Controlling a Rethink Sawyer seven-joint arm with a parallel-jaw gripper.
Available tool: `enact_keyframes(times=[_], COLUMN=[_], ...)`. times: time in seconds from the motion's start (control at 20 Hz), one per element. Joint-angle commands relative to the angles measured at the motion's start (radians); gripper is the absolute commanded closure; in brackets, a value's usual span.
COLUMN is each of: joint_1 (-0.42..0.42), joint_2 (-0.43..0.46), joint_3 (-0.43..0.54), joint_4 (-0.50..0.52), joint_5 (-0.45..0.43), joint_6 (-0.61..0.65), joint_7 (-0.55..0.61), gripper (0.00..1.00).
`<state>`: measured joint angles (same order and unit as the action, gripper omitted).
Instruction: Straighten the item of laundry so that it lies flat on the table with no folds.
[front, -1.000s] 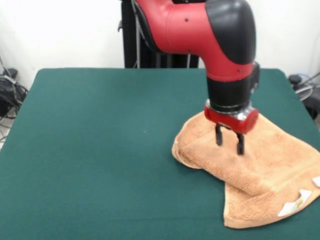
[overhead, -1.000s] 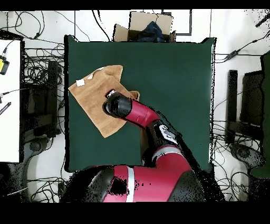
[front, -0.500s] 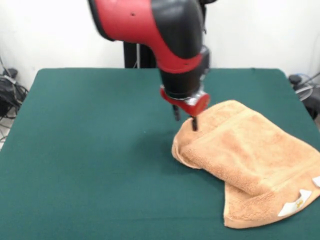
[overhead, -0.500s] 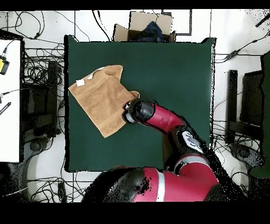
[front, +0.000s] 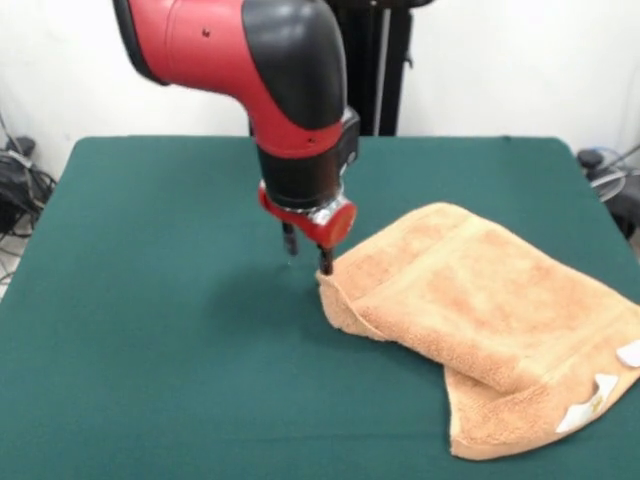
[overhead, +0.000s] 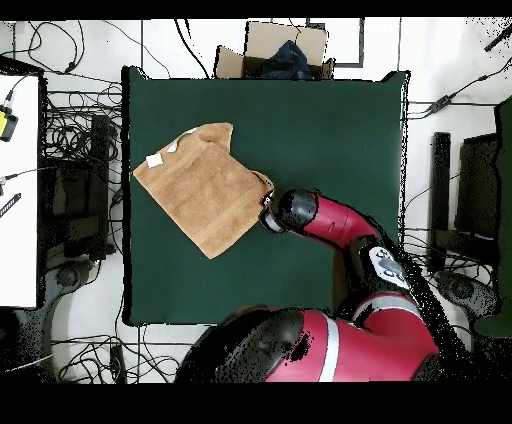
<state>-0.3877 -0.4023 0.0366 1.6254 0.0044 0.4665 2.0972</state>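
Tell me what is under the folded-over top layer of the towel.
In the front view, another layer of the same towel sticks out below the fold, with white tags at its edge, on the green table. Anything farther under the flap is covered.

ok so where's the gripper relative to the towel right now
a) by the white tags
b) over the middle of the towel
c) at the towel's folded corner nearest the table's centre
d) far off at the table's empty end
c: the gripper stands at the towel's raised, folded corner toward the table's middle, away from the white tags.
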Motion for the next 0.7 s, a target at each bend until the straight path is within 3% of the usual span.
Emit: enact_keyframes(times=[0.05, 0.7], joint_1=[0.005, -0.008], joint_2=[0.123, 0.099], joint_3=[-0.041, -0.076], joint_4=[-0.218, -0.391], joint_5=[-0.110, -0.259], joint_6=[0.027, 0.091], joint_7=[-0.036, -0.074], gripper=[0.00, 0.00])
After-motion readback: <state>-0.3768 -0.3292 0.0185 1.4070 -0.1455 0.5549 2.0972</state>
